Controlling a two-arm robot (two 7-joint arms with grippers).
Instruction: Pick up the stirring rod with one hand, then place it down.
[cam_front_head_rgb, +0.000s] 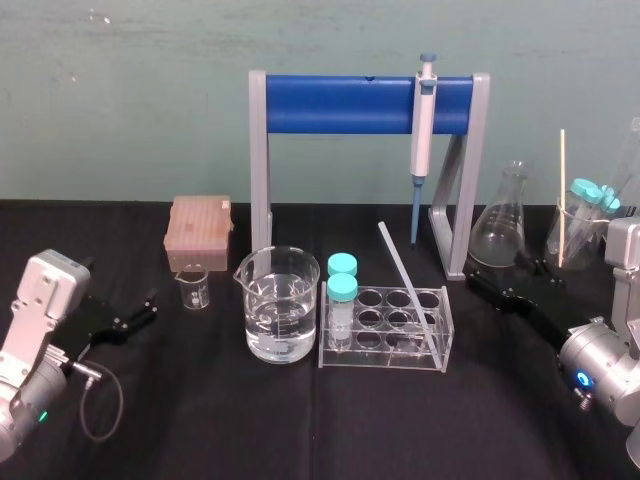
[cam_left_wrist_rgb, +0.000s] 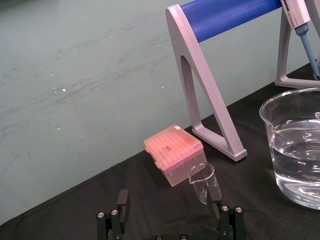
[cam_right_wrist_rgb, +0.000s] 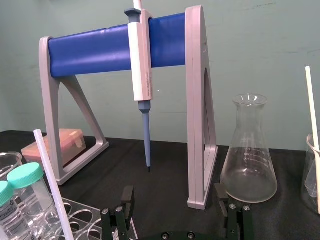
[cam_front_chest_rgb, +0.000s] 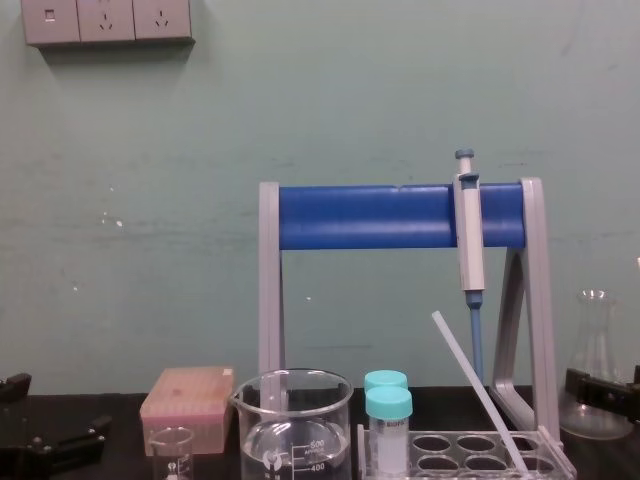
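1. Left hand (cam_front_head_rgb: 148, 306) sits at lower left of the head view, fingers apart.
2. Right hand (cam_right_wrist_rgb: 174, 194), lower right (same view), is likewise spread.
3. Stirring rod (cam_front_head_rgb: 405, 275) leans in the central rack (cam_front_head_rgb: 380, 360).

The table cloth (cam_front_head_rgb: 200, 420) is black, and the wall (cam_front_head_rgb: 120, 100) behind is pale green. The tall plastic stand (cam_front_head_rgb: 259, 180) has grey legs and a blue bar. The hanging pipette (cam_front_head_rgb: 423, 125) is white with a blue tip. The small plastic box (cam_front_head_rgb: 200, 232) is pink. The two round tube caps (cam_front_head_rgb: 342, 287) are teal. The thin glass stirring rod (cam_front_head_rgb: 405, 275) is milky white.
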